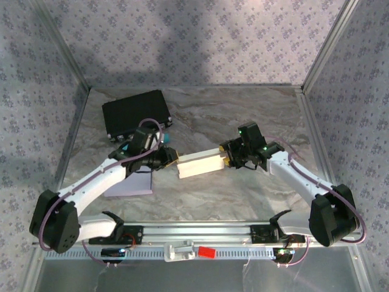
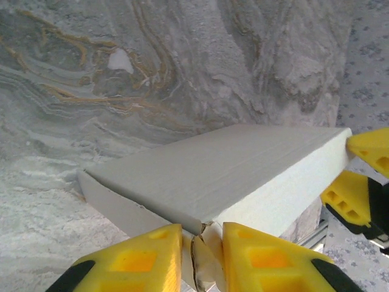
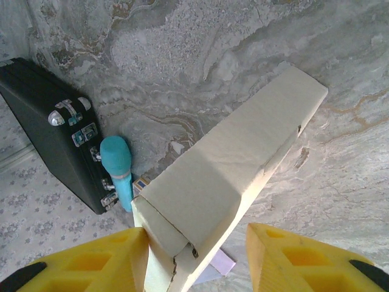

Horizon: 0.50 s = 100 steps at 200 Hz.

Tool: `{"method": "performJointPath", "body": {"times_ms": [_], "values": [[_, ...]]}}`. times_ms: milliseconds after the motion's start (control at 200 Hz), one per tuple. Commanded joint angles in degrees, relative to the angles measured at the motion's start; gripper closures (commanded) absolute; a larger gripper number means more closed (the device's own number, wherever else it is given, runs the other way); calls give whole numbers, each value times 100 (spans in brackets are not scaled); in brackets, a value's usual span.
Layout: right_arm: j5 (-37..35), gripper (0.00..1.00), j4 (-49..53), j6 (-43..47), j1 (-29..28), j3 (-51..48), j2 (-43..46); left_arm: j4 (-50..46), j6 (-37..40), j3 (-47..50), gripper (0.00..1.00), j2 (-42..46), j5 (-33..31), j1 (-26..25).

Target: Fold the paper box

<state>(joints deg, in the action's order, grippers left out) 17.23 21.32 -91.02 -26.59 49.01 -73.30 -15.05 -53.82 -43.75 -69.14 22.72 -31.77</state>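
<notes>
The paper box (image 1: 200, 164) is a long cream carton held just above the marble table, between the two arms. In the left wrist view the paper box (image 2: 231, 176) runs away from me. My left gripper (image 2: 203, 255) is shut on the crumpled end flaps at its near corner. My left gripper (image 1: 173, 157) meets the box's left end in the top view. My right gripper (image 3: 197, 255) stands open around the other end of the paper box (image 3: 237, 164). Its left finger (image 3: 103, 261) touches the box's side, and the right finger (image 3: 304, 255) stands apart from it.
A black case (image 1: 135, 112) lies at the back left, with a teal cylinder (image 3: 117, 167) beside it. A lavender sheet (image 1: 130, 184) lies flat under the left arm. Metal frame posts and patterned walls bound the table on three sides.
</notes>
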Motion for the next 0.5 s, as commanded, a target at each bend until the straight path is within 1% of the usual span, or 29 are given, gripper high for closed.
{"method": "performJointPath", "body": {"times_ms": [0, 125, 255, 365, 495], "values": [[-187, 53, 555, 50, 39, -207, -197, 194, 252, 545, 78, 255, -105, -110], [-175, 54, 548, 75, 47, -210, -236, 350, 390, 874, 77, 539, -205, -95], [-193, 54, 633, 139, 44, -149, -264, 104, 546, 768, 73, 465, -139, -83], [-178, 54, 615, 154, 52, -153, -287, -13, 601, 710, 72, 397, -11, -83], [-176, 54, 577, 164, 55, -139, -316, -193, 601, 515, 64, 664, -143, -79]]}}
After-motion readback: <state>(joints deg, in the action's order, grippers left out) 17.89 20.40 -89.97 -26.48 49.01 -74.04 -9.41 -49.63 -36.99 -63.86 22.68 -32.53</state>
